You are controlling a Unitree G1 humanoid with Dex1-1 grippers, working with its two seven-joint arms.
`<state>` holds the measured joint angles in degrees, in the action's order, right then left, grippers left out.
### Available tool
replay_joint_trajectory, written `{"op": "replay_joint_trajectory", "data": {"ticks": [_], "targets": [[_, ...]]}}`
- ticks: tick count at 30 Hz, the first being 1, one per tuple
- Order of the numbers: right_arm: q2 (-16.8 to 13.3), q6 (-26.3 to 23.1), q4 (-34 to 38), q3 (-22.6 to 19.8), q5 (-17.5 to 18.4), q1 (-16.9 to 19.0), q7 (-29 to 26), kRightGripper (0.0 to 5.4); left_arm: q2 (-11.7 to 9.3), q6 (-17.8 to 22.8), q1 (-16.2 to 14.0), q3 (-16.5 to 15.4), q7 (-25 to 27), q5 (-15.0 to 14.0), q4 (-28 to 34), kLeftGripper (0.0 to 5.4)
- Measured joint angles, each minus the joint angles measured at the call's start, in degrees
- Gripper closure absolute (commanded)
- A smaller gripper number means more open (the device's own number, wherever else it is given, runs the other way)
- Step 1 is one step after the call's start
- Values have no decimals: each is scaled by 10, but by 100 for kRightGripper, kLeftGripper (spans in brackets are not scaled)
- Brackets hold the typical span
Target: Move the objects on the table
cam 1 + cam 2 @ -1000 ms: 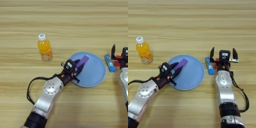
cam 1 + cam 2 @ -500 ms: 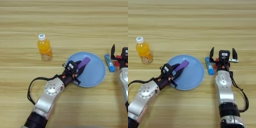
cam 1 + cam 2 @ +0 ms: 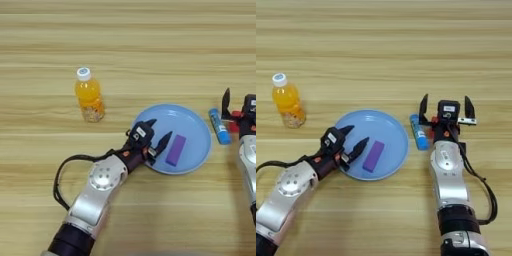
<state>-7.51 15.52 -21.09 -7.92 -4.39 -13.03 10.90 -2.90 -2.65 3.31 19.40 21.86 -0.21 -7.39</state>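
One bottle (image 3: 89, 98), far left on the table (image 3: 125, 45): clear, orange drink, white cap, standing upright and well apart from everything else. No label I can read on it.

Next, one blue plate (image 3: 195, 125), round and shallow. On it, one purple block (image 3: 175, 150), lying flat, slightly tilted, in the near half of the plate.

My left gripper (image 3: 156, 135) sits at the plate's left rim, over the edge. Its two black fingers are spread apart in a wide V, the tips pointing past the block. Nothing sits between them; the nearer fingertip is just beside the block's left side, and I cannot tell whether it touches. There is a small white tag on the gripper body, too small to read.

Right of the plate, one blue tube (image 3: 418, 131) with a paler cap at its far end, lying on the wood just beside the plate's right rim. No writing shows on it.

Then my right gripper (image 3: 446, 105), just right of the tube, forearm coming up from the near edge. Its two black fingers stand upright and far apart, holding nothing, the left finger close to the tube's far end.
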Motion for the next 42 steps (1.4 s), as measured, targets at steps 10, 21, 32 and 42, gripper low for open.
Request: {"op": "replay_joint_trajectory", "data": {"ticks": [10,21,32,42], "targets": [[0,0,5,2,0,0,0,0,0,-5,12,-25,-16,0,-8,122],[0,0,9,5,0,0,-1,0,-1,-21,25,-45,-29,1,-30,25],[0,-1,9,6,0,0,-1,0,-1,-38,46,-54,-41,6,-82,2],[0,-1,9,8,0,0,-1,0,-2,-64,63,-69,-61,23,-124,2]]}}
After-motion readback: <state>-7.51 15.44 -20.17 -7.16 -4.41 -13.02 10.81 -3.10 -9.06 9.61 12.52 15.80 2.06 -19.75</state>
